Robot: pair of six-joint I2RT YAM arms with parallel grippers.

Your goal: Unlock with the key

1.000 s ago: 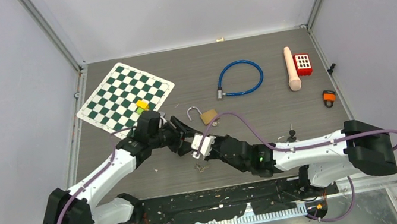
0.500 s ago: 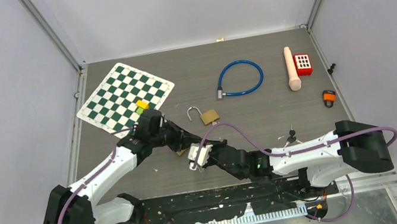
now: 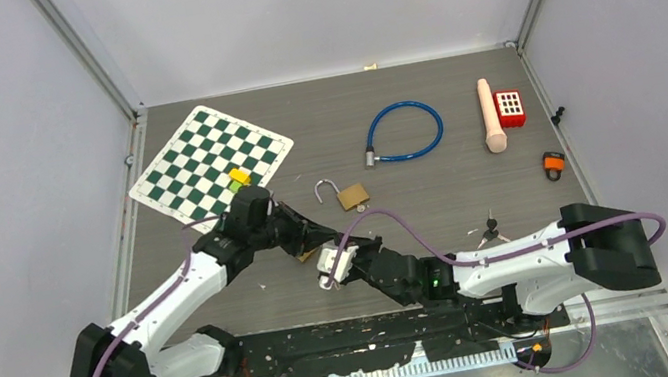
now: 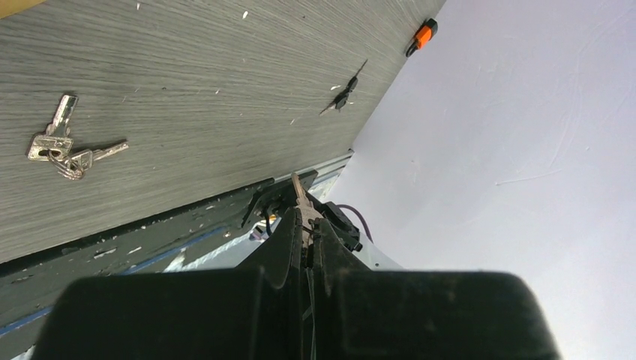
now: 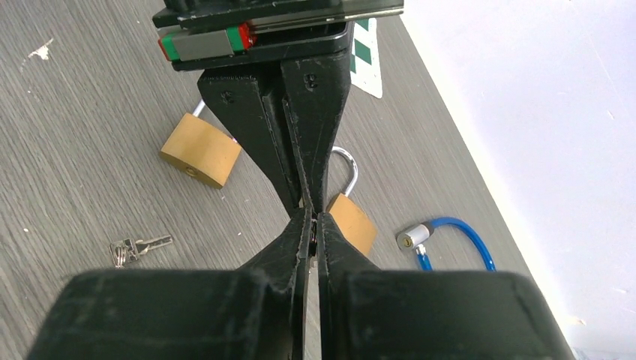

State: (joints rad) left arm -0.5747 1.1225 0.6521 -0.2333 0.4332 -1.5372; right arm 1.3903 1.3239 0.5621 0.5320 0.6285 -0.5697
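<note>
In what looked like a key handover, the left gripper [image 4: 306,225] pinched the key [image 4: 296,186], the right gripper [image 5: 311,221] sat shut tip-to-tip against it, and the closed padlock [image 5: 199,157], at ten o'clock from their tips, awaited a carefully aligned insertion.

Bright even light, soft shadows, near jaws blurred.

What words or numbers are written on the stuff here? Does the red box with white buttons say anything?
No text can be read in any view.
Red box: its white buttons are too small to show any marks.
Brass padlocks: no brand or number visible.
Keys: too small to tell if anything is stamped on them.
</note>
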